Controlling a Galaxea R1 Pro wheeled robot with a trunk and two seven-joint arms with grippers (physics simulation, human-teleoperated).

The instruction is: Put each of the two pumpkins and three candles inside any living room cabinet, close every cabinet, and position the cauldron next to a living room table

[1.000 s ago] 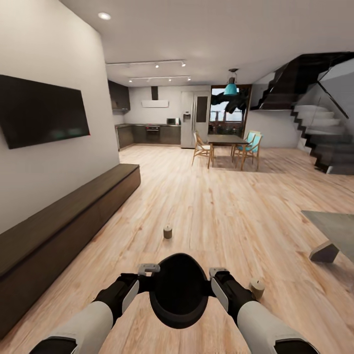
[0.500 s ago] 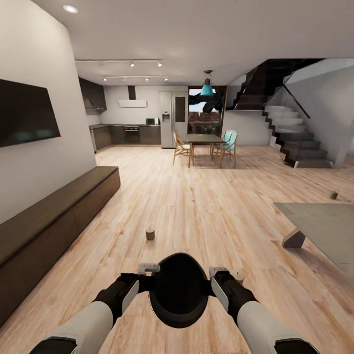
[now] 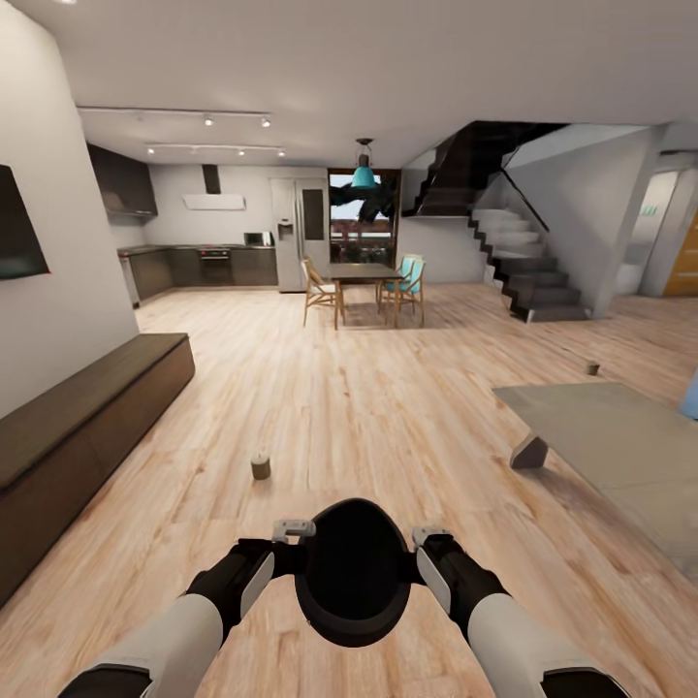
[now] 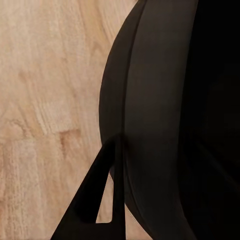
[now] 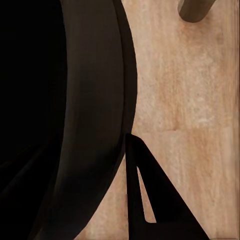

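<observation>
A round-bellied black cauldron (image 3: 351,572) is sitting low in the centre of the head view, its smooth matte bowl held between two arms with white forearms and black wrists. The left gripper (image 3: 291,532) is pressing against the cauldron's left side and the right gripper (image 3: 428,536) against its right side; each is clamping the pot's rim, so both are closed on it. In the left wrist view a dark triangular finger (image 4: 97,200) is lying against the cauldron's curved wall (image 4: 165,120), with pale wood floor behind. In the right wrist view a matching finger (image 5: 150,200) is touching the black wall (image 5: 75,110).

A short tan-brown candle (image 3: 260,466) is standing upright on the floor, left of centre, just ahead of the cauldron and well apart from it. A second small candle (image 3: 591,367) is standing at the right, beyond the far edge of a flat grey table (image 3: 601,436) with an angled leg. The long, low, dark brown cabinet (image 3: 87,427) is running along the white wall at the left edge, its plain fronts shut.

Light, grained plank floor (image 3: 388,407) is stretching wide between cabinet and table, toward a dining table with chairs (image 3: 364,286), a dark kitchen (image 3: 204,262) and a black staircase (image 3: 514,262) in the upper half.
</observation>
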